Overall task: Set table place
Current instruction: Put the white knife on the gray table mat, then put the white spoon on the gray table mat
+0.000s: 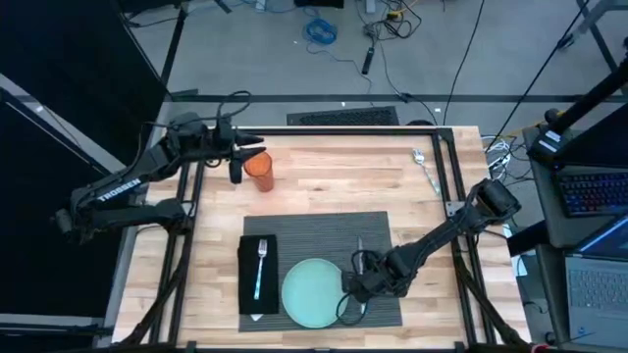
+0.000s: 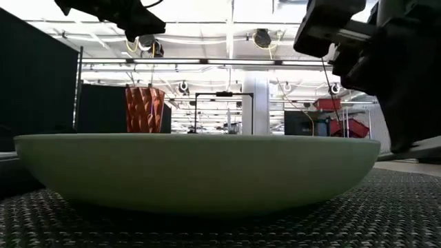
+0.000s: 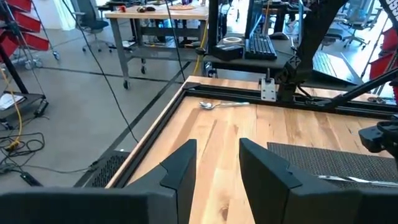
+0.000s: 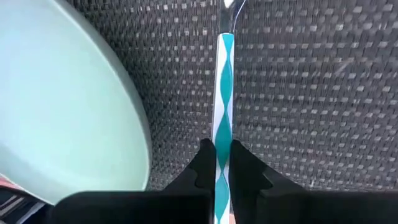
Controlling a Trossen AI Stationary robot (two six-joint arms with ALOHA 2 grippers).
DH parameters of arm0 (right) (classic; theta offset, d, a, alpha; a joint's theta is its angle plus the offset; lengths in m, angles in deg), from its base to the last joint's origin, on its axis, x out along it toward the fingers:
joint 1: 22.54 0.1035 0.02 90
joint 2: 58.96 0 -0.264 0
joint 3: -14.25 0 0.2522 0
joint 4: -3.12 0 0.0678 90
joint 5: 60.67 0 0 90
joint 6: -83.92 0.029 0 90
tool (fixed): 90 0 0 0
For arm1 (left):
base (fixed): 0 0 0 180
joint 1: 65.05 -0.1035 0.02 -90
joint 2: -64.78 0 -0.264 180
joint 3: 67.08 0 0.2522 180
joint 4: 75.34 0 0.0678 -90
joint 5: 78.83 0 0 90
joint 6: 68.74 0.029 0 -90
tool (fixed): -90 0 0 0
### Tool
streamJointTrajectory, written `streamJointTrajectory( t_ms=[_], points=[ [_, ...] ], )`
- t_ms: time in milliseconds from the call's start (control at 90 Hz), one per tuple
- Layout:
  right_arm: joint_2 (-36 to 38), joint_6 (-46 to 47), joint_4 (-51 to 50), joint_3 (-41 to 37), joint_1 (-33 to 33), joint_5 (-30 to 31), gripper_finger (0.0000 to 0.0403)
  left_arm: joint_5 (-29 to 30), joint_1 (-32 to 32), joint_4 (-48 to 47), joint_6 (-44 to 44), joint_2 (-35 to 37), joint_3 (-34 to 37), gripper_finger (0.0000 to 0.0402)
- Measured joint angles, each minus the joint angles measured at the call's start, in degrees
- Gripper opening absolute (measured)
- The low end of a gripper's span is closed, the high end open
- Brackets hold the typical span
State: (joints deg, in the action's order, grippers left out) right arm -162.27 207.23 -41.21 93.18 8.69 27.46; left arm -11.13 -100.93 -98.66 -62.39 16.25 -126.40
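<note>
Right now I have the right gripper [image 4: 217, 163] down on the placemat [image 1: 324, 227], its fingers pinched narrow around the teal-and-white handle of a knife [image 4: 222, 87], though I can't tell knife from spoon for certain. It lies at about three o'clock of the plate [image 1: 316, 291], just beside the rim. The placemat sits near the front edge of the table [image 1: 324, 176], with a fork [image 1: 261, 265] on a black napkin [image 1: 257, 294] at nine o'clock of the plate.

My judgement: this step is laying the utensil down. To do it well I'd keep the handle parallel to the mat's short edge, flat on the weave, clear of the rim, then open slowly and lift straight up so it doesn't drag.

My left gripper [image 3: 214, 177] waits near the orange cup [image 1: 259, 169] at the table's eleven o'clock, fingers apart and empty. A spoon [image 1: 425, 169] lies at one o'clock.
</note>
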Motion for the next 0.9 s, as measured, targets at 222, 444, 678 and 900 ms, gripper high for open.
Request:
streamJointTrajectory(
  t_ms=[222, 444, 678, 900],
  points=[
    [0.0, 0.2, 0.0, 0.0, 0.1, -1.4, 0.0048, 0.0, 0.0, 0.0, 0.0, 0.0, 0.0, 0.0105],
    [0.0, 0.2, 0.1, 0.0, 0.3, -1.8, 0.0088, 0.0, 0.0, 0.0, 0.0, 0.0, 0.0, 0.0105],
    [0.5, -1.5, -2.6, 0.0, 0.4, 1.9, 0.0101, 0.0, 0.0, 0.0, 0.0, 0.0, 0.0, 0.0105],
    [5.3, -8.7, -22.4, 4.1, -2.6, 10.0, 0.0100, 0.0, 0.0, 0.1, 0.0, 0.0, 0.0, 0.0105]
  ],
)
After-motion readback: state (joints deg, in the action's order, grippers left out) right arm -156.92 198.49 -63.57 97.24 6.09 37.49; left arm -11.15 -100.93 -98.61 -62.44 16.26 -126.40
